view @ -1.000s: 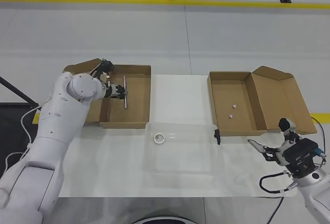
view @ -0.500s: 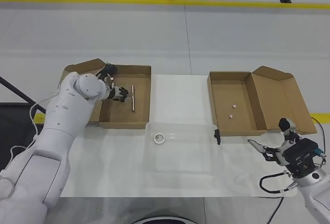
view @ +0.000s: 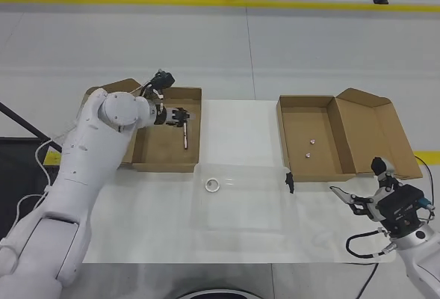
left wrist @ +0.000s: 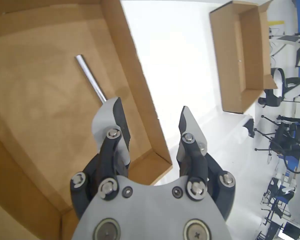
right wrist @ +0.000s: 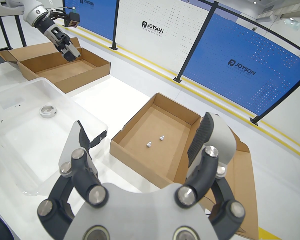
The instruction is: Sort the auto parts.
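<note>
White surface with a cardboard box at either end and a clear tray between them, nearer the robot. In the top view the steel rod lies loose on the floor of the left box, its long axis running 12 to 6. The left gripper hangs over its 12 o'clock end, fingers wide and empty. The ring in the tray sits at 5 o'clock from those fingers, so I judge the left arm nearer it. The right gripper, also wide and empty, has the black clip at its 10 o'clock

My left arm is white and rounded. The left pincer and right pincer have silver fingers, black pads and steel screws.
</note>
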